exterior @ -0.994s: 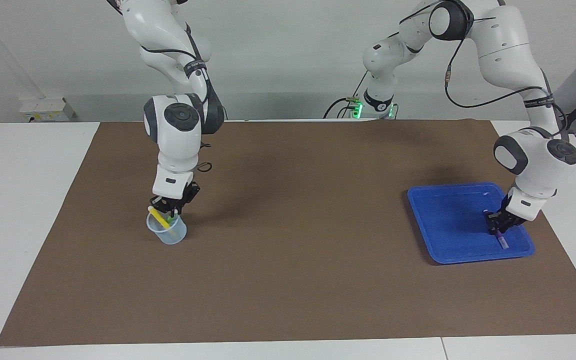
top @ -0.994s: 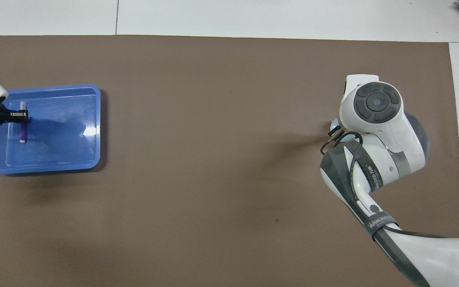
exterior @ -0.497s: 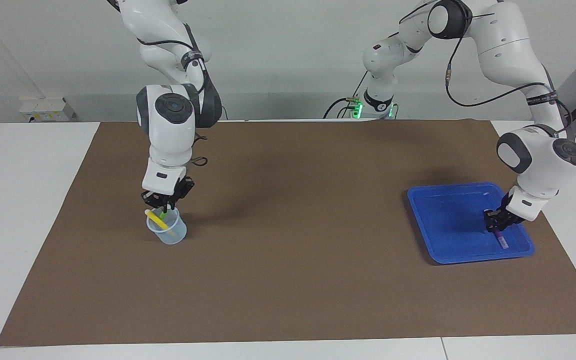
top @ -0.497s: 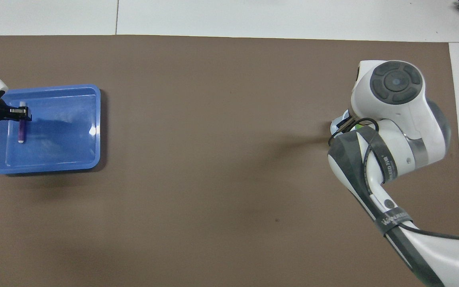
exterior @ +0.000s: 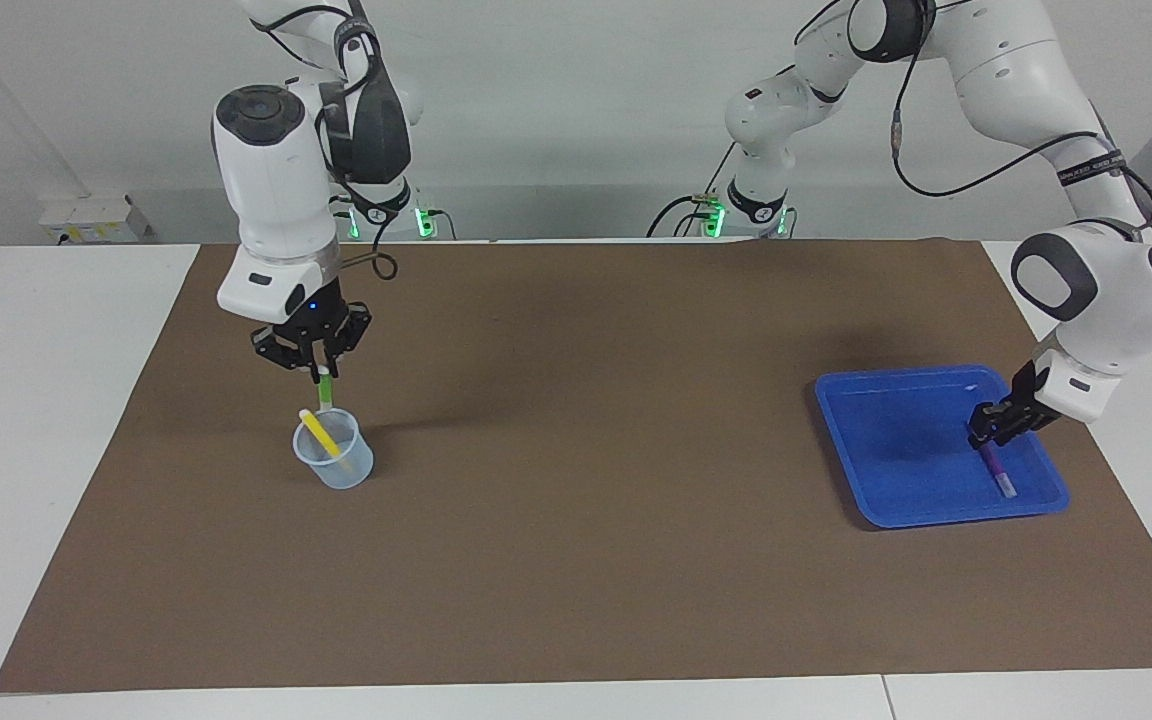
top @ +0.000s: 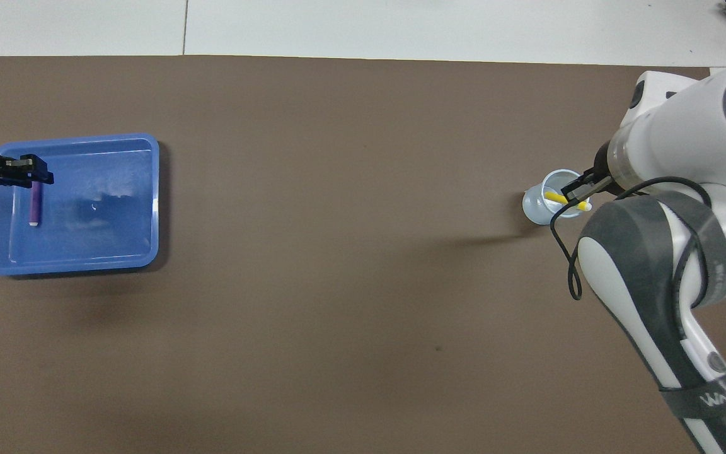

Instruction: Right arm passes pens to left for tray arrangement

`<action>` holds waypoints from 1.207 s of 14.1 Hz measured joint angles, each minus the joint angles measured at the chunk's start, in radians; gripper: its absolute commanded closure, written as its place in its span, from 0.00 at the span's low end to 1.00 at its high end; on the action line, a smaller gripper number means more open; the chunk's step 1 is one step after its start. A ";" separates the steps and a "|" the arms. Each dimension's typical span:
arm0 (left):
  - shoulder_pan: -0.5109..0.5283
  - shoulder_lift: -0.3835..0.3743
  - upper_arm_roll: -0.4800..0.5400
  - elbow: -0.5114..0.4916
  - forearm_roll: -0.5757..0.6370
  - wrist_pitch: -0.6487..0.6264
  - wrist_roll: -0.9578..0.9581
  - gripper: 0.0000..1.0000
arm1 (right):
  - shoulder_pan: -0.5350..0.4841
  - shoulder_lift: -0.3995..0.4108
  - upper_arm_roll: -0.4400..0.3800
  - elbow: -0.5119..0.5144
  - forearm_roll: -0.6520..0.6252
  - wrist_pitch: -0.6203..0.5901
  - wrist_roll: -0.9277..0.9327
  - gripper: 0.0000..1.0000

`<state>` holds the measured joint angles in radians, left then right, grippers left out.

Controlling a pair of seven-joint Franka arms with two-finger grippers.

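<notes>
Right gripper (exterior: 321,372), seen from across, has risen above the cup (exterior: 334,459), pinching the green pen (exterior: 325,390); the yellow pen (exterior: 319,434) stays inside.

From overhead, the left gripper (top: 38,178) has lifted; I cannot tell its spread. The purple pen (top: 35,203) lies freed near the tray (top: 117,260) edge, so the next handover can begin.

White table (exterior: 56,400) carries a brown mat (exterior: 576,560) covering most of the frame. Directly on the mat: a translucent cup (exterior: 335,458) at left of centre in the facing view, and a blue tray (exterior: 896,440) at right. A white socket box (exterior: 96,218) sits at upper left.
</notes>
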<state>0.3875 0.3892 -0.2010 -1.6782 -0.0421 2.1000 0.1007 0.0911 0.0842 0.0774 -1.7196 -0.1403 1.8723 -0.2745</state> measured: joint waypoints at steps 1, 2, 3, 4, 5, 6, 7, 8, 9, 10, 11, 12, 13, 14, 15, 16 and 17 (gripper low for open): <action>-0.027 -0.018 -0.002 0.000 -0.014 -0.031 -0.063 0.51 | 0.000 -0.005 0.000 0.022 0.030 -0.031 0.013 0.94; -0.064 -0.034 -0.004 0.000 -0.020 -0.056 -0.145 0.40 | -0.001 -0.006 0.000 0.043 0.070 -0.057 0.041 0.94; -0.105 -0.046 -0.006 -0.001 -0.022 -0.074 -0.232 0.36 | -0.001 -0.006 0.000 0.055 0.112 -0.075 0.087 0.94; -0.148 -0.053 -0.007 -0.001 -0.023 -0.090 -0.320 0.36 | -0.001 -0.006 0.000 0.059 0.154 -0.084 0.146 0.94; -0.194 -0.055 -0.008 -0.002 -0.024 -0.099 -0.409 0.34 | 0.000 -0.005 0.001 0.059 0.195 -0.094 0.201 0.94; -0.239 -0.056 -0.009 -0.003 -0.024 -0.101 -0.500 0.27 | 0.005 -0.005 0.002 0.059 0.239 -0.107 0.258 0.94; -0.279 -0.056 -0.009 -0.004 -0.031 -0.102 -0.592 0.21 | 0.010 -0.004 0.005 0.059 0.283 -0.111 0.320 0.94; -0.310 -0.056 -0.008 -0.004 -0.048 -0.102 -0.676 0.18 | 0.017 -0.003 0.008 0.058 0.322 -0.112 0.372 0.94; -0.335 -0.056 -0.008 -0.004 -0.070 -0.102 -0.752 0.13 | 0.027 -0.002 0.009 0.056 0.356 -0.112 0.420 0.94; -0.354 -0.056 -0.008 -0.004 -0.084 -0.103 -0.813 0.07 | 0.038 -0.001 0.009 0.054 0.388 -0.111 0.477 0.94; -0.372 -0.056 -0.008 -0.004 -0.095 -0.108 -0.862 0.00 | 0.048 0.002 0.009 0.051 0.427 -0.105 0.541 0.94; -0.392 -0.057 -0.008 -0.005 -0.103 -0.113 -0.907 0.00 | 0.057 0.004 0.010 0.046 0.469 -0.094 0.603 0.94; -0.414 -0.057 -0.008 -0.005 -0.107 -0.114 -0.960 0.00 | 0.063 0.006 0.010 0.039 0.509 -0.075 0.653 0.94; -0.439 -0.057 -0.008 -0.005 -0.108 -0.114 -1.024 0.00 | 0.072 0.007 0.010 0.030 0.542 -0.052 0.699 0.94; -0.462 -0.058 -0.008 -0.005 -0.111 -0.113 -1.083 0.00 | 0.085 0.008 0.011 0.021 0.568 -0.024 0.750 0.94; -0.481 -0.059 -0.008 -0.005 -0.127 -0.113 -1.132 0.00 | 0.101 0.010 0.011 0.012 0.591 0.004 0.797 0.94; -0.496 -0.060 -0.008 -0.005 -0.163 -0.113 -1.177 0.00 | 0.118 0.013 0.012 0.004 0.609 0.030 0.834 0.94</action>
<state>-0.1084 0.3289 -0.2091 -1.6827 -0.2056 1.9867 -1.0762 0.2091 0.0972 0.0894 -1.7156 0.4691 1.9024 0.5593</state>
